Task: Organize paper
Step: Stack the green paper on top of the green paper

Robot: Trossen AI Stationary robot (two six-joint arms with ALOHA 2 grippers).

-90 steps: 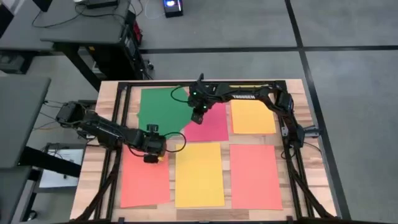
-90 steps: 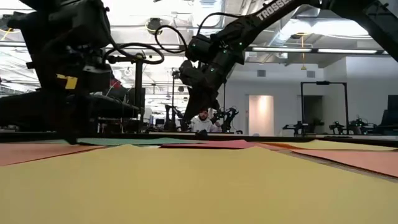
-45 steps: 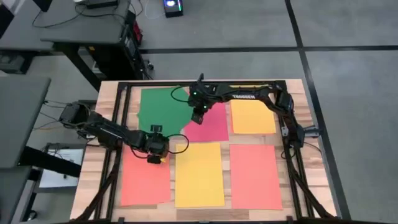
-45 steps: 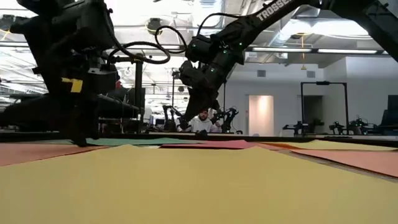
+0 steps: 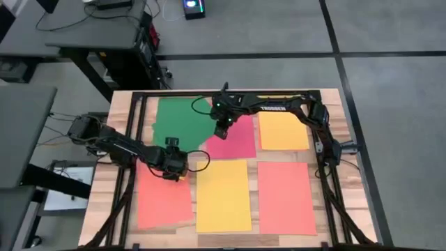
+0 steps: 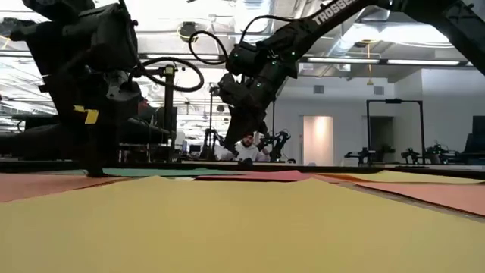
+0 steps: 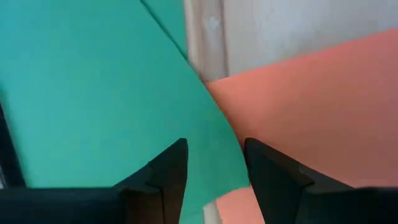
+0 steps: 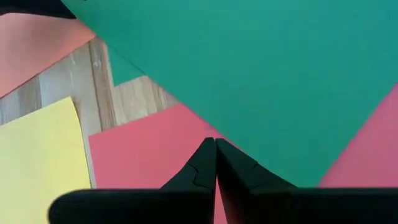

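**Left arm drags the salmon sheet off square**

Wooden worktop (image 5: pixel 104 188) fills the centre of the high view, framed by grey floor and a dark desk at upper left. Six sheets of paper lie on it: a green sheet (image 5: pixel 182 123) at upper left, a pink-red sheet (image 5: pixel 235 141) upper middle, an orange sheet (image 5: pixel 283 130) upper right, a salmon sheet (image 5: pixel 162 202) lower left, a yellow sheet (image 5: pixel 223 195) lower middle and another salmon sheet (image 5: pixel 286 197) lower right.

The left gripper (image 5: pixel 172 169) sits low at the top edge of the lower-left salmon sheet, beside the green sheet's corner; its wrist view shows the jaws spread, with nothing between them. The right gripper (image 5: pixel 223 131) rests where green and pink-red meet, jaws pressed together, pinching no visible paper.

Compared with a second ago, the left gripper has shifted up and slightly left, and the lower-left salmon sheet has turned: its bottom edge now slants and its left side has moved inward. That suggests the sheet is being slid, though it now sits less square than its neighbours. The right arm has not moved.
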